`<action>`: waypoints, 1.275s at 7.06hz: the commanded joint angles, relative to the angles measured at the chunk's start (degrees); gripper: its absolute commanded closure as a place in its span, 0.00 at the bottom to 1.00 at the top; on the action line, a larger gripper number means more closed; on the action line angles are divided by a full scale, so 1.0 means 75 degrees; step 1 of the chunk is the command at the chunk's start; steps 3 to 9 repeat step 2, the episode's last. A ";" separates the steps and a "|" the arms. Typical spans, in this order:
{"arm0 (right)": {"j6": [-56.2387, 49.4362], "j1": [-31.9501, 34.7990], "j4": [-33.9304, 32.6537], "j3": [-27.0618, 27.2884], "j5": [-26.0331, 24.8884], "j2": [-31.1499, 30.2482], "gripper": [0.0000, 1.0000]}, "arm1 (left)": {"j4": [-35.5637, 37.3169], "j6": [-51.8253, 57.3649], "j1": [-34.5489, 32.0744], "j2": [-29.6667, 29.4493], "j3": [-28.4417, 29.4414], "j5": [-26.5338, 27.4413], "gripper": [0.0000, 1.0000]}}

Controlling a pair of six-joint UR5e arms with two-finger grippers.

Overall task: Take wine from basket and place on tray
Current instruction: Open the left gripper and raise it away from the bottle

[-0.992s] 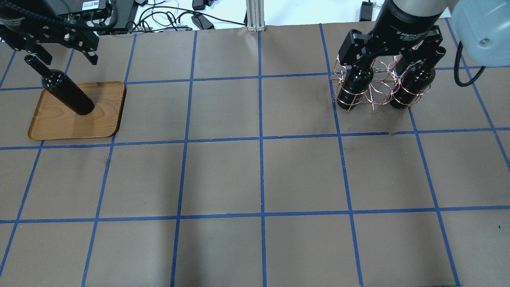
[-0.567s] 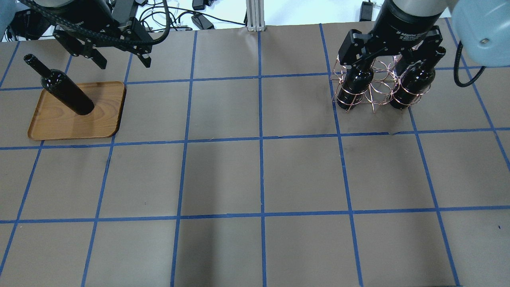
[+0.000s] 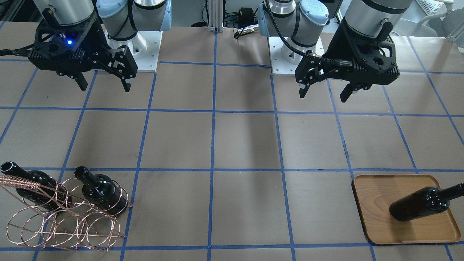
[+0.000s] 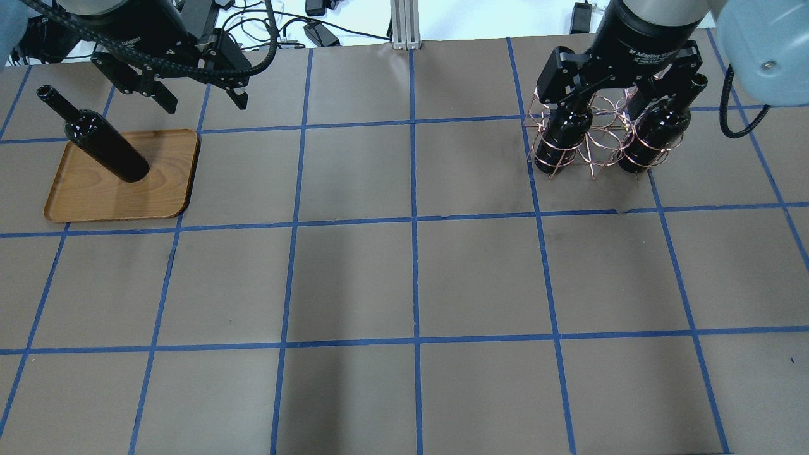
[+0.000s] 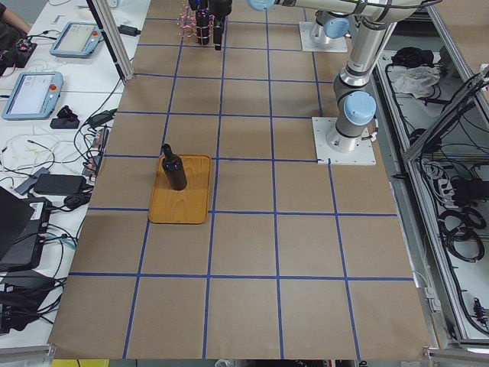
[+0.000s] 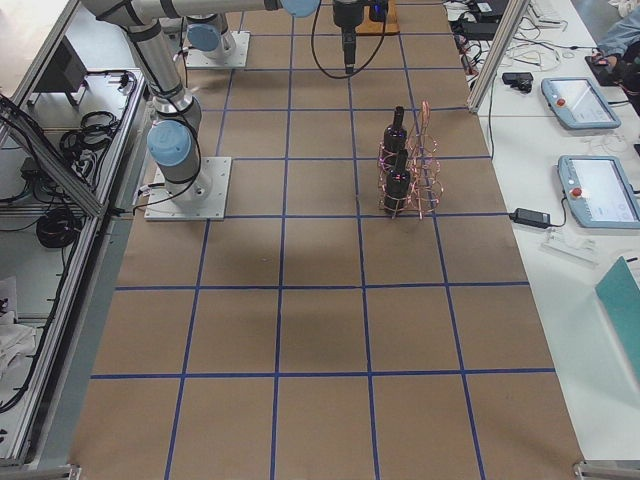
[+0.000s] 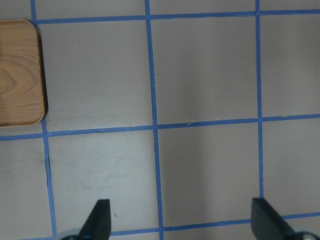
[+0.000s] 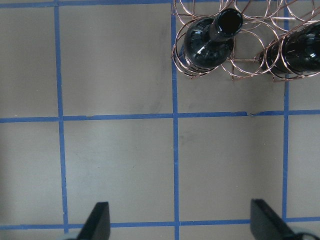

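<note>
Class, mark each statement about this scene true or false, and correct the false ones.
1. One bottle is on the tray. True.
2. Three bottles remain in the basket. False: only two bottles are in it.
3. The left gripper holds a bottle. False: it is open and empty.
4. The right gripper is open. True.
5. The basket touches the tray. False: they are far apart.
</note>
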 commanded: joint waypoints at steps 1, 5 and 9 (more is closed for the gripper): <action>0.0000 0.0000 0.0000 0.0000 0.0000 0.0000 0.00 | -0.0012 0.0038 0.0119 0.0011 0.0003 0.0022 0.00; 0.0000 0.0000 0.0000 0.0000 0.0000 0.0000 0.00 | -0.0070 0.0038 0.0132 0.0046 -0.0009 0.0056 0.00; 0.0000 0.0000 0.0000 0.0000 0.0000 0.0000 0.00 | -0.0070 0.0038 0.0132 0.0046 -0.0009 0.0056 0.00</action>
